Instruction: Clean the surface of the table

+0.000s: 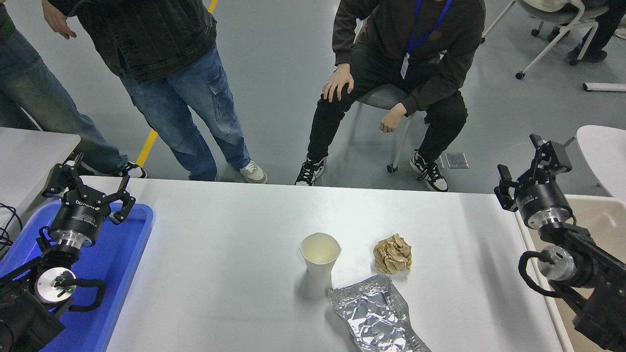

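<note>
The table surface [230, 230] is a wide white top filling the lower picture. On it stand an upright white paper cup [320, 254], a crumpled brown paper ball [392, 253] to its right, and a crinkled sheet of silver foil [375, 315] near the front edge. My right gripper [528, 164] is open and empty, held above the table's right end, well clear of the three items. My left gripper [88, 183] is parked open over a blue tray [122, 259] at the lower left.
A beige bin [599, 220] sits beyond the table's right edge under my right arm. A smaller white table [29, 151] stands at the left. Two people stand at the far left and one sits on a chair [384, 98] at the far side.
</note>
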